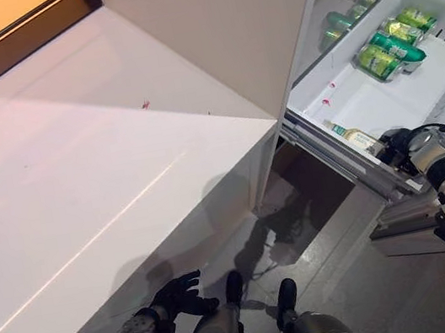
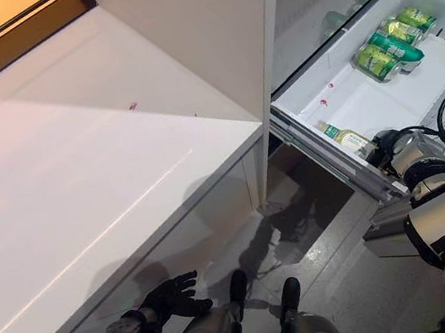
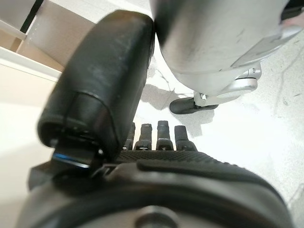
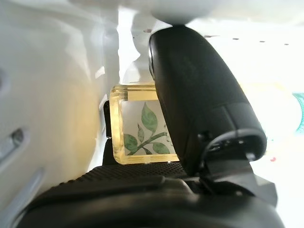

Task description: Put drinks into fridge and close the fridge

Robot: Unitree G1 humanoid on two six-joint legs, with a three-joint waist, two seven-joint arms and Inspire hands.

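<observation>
The fridge's white drawer (image 1: 363,100) stands pulled out at the right. Green cans (image 1: 389,47) lie at its far end. A clear bottle with a green leaf label (image 1: 353,138) lies at the drawer's near corner. My right hand (image 1: 396,147) is at that corner and opening to let go of the bottle. In the right wrist view the thumb (image 4: 199,95) curls over the yellowish bottle (image 4: 137,130), which rests against the palm. My left hand (image 1: 178,296) hangs low by the floor under the counter edge, with relaxed fingers (image 3: 156,135) and nothing in it.
A long white counter (image 1: 76,157) takes up the left and middle. A tall white fridge panel (image 1: 217,31) rises beside the drawer. The green cans are mirrored in a shiny fridge surface behind it. Grey floor (image 1: 338,241) lies below the drawer.
</observation>
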